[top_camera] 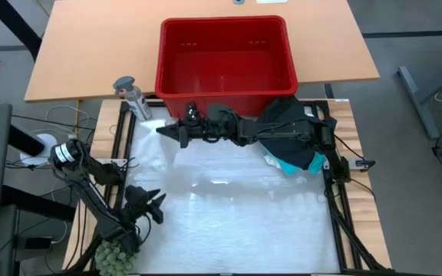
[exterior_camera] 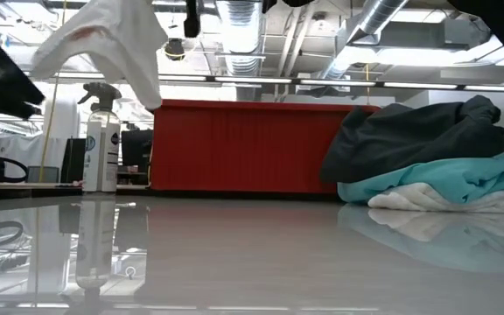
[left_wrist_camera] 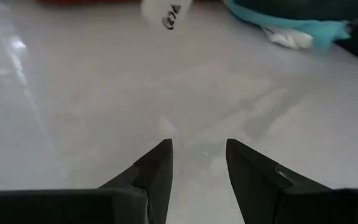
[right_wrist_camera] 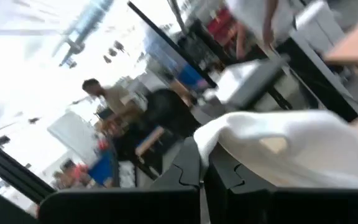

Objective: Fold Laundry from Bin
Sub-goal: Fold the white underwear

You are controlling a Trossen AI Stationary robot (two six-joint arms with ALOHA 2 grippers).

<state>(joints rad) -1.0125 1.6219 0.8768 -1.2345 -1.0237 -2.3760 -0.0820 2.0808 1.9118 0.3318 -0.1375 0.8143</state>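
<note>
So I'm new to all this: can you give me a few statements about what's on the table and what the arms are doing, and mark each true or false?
1. The red bin is full of clothes. False: it looks empty.
2. The right gripper is shut on a white garment. True.
3. A spray bottle stands beside the bin. True.
4. The left gripper holds the turquoise shirt. False: it is open over bare tabletop, holding nothing.
5. Black clothing lies on top of the turquoise shirt. True.
</note>
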